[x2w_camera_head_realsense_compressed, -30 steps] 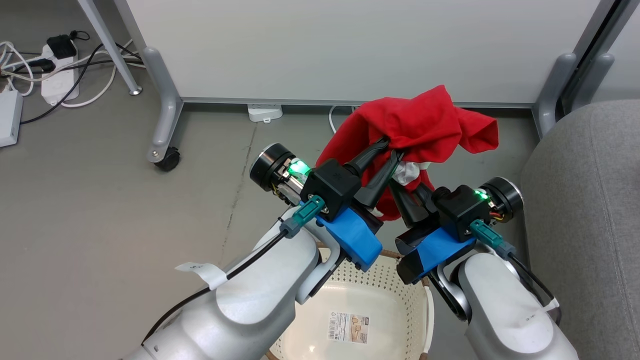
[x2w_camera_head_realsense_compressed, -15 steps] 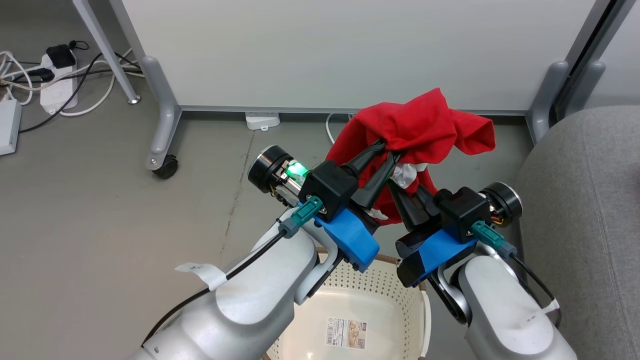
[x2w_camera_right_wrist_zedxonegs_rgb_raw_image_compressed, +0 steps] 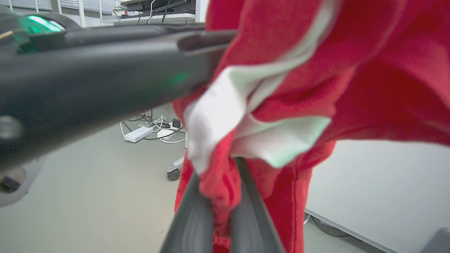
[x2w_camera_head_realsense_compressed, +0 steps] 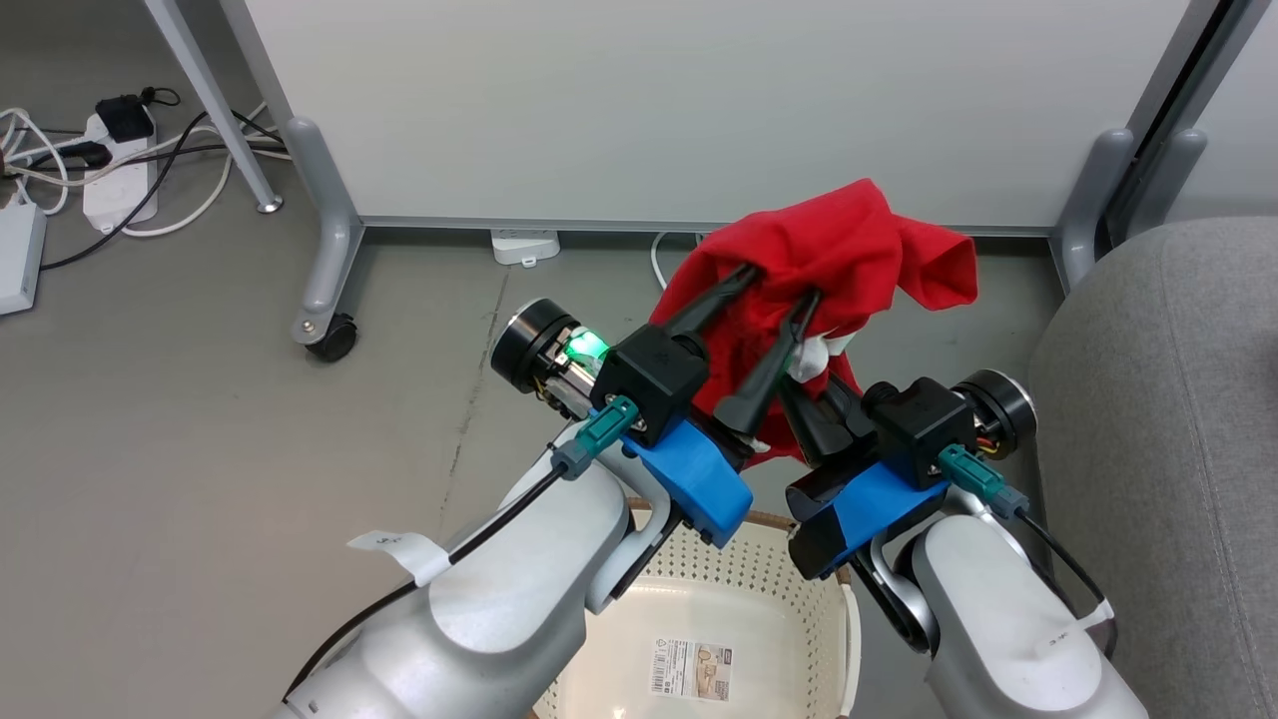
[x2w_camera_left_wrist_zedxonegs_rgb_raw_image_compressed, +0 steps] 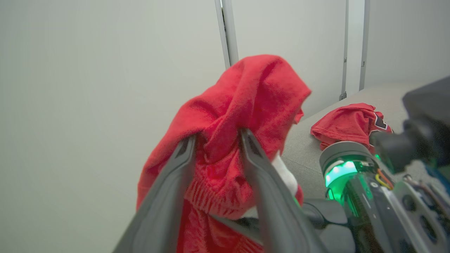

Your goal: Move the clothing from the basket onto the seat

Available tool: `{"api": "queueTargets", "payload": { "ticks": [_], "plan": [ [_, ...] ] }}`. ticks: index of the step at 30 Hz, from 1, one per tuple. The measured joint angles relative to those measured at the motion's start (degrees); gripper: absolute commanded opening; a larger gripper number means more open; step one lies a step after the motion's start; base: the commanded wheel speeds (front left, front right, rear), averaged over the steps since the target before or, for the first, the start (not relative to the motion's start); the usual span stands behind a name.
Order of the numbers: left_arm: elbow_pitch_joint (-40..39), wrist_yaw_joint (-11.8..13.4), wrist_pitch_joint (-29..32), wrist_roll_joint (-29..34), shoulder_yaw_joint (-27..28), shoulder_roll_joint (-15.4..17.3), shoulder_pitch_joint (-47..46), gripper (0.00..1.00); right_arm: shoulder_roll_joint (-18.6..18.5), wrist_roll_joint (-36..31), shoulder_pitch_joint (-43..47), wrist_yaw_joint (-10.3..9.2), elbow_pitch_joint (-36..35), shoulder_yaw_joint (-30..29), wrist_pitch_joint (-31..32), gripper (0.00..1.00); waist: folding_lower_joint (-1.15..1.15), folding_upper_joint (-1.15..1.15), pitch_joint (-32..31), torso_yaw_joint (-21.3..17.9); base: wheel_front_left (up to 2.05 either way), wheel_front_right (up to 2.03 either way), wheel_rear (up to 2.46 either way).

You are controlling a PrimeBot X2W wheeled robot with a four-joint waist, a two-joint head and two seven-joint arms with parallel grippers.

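The basket (x2w_camera_head_realsense_compressed: 849, 639) sits at the near edge of the head view, under the two pale forearms. It is an oval of cream plastic, its wall punched with small holes, with a brown woven-look rim. Its smooth floor carries a printed label (x2w_camera_head_realsense_compressed: 692, 666).

A red garment (x2w_camera_head_realsense_compressed: 849, 240) hangs in the air beyond the basket, over the grey floor (x2w_camera_head_realsense_compressed: 200, 399) and just left of the seat (x2w_camera_head_realsense_compressed: 1168, 419). It is soft knit cloth, bunched into a hooded lump, with white trim (x2w_camera_right_wrist_zedxonegs_rgb_raw_image_compressed: 218, 116) and a ribbed band low down.

The left gripper (x2w_camera_head_realsense_compressed: 782, 288) has its two long dark fingers spread apart. Cloth is bunched in the gap and draped over the tips. The right gripper (x2w_camera_right_wrist_zedxonegs_rgb_raw_image_compressed: 219, 182) reaches in from below with its fingers nearly together, pinching a fold of the same red garment.

The seat is broad and rounded, covered in light grey woven fabric. A second red garment (x2w_camera_left_wrist_zedxonegs_rgb_raw_image_compressed: 348, 123) lies crumpled on it, with a black-and-white print at its right edge.

At the far side a white panel (x2w_camera_head_realsense_compressed: 699, 100) stands on grey feet, one with a black castor (x2w_camera_head_realsense_compressed: 334, 335). Power strips (x2w_camera_head_realsense_compressed: 120, 160) and tangled cables lie far left.
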Motion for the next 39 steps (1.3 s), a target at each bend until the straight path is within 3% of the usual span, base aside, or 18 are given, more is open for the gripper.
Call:
{"api": "queueTargets", "payload": {
  "ticks": [22,39],
  "plan": [
    [-2.42,0.58,-0.01,3.35,3.20,0.22,0.22,1.00,0.01,0.42,-0.02,0.00,-0.99,-0.96,0.01,0.00,0.00,0.00,1.71,-1.52,0.00,0.00,0.00],
    [-2.57,-0.19,-0.07,5.47,3.92,0.67,-0.47,1.00,0.02,-3.10,0.44,0.00,-6.68,-7.32,0.01,0.00,0.00,0.00,6.83,-11.06,0.00,0.00,0.00]
  ]
}}
